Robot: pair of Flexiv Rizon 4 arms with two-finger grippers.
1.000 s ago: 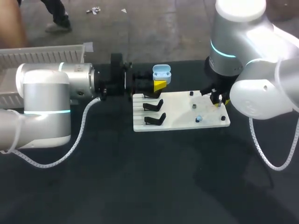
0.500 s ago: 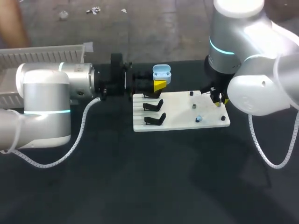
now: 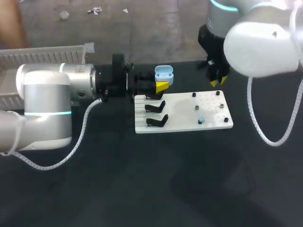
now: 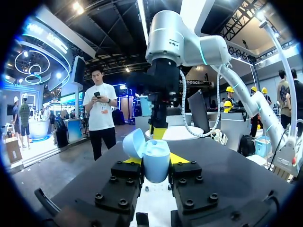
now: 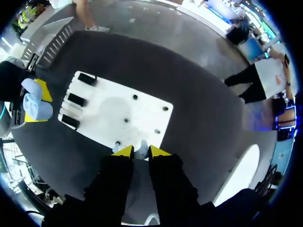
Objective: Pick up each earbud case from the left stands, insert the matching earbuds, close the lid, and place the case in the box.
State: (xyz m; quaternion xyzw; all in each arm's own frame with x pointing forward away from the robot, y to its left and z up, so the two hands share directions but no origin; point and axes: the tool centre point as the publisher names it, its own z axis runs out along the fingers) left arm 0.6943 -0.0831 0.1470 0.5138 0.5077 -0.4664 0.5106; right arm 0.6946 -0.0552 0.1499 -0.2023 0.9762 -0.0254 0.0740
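- The coming move, as I judge it, turns on one relation. The earbud case (image 3: 164,74) lies to my left of the right hand (image 3: 218,81), past the far edge of the white board (image 3: 180,118), and the two are well apart.
- The right hand hangs above the board's far right corner with its yellow tips pointing down. In the right wrist view they are drawn close together on a small pale earbud (image 5: 141,149) held between them.
- The left hand (image 4: 155,163) comes in level from my left and clamps the case from both sides, holding it off the surface (image 3: 142,189) just beyond the board's far left corner.
- The case stands upright with its lid tipped back on the hinge, so its mouth seems to face up. The earbud would likely have to go in from above.
- The right arm holds the earbud, so that arm has to cross toward the left; the left arm need only hold the case steady.
- The case is pale blue, smooth and rounded like a pebble, probably hard, glossy plastic that could slip in a loose grip.
- The board is flat, matt white and rectangular. Three black angled stands (image 3: 155,108) sit in a column along its left side.
- Short dark pegs (image 3: 196,108) dot its right half. What some of them carry is too small to tell.
- The surface is dark and dull, like cloth or a mat.
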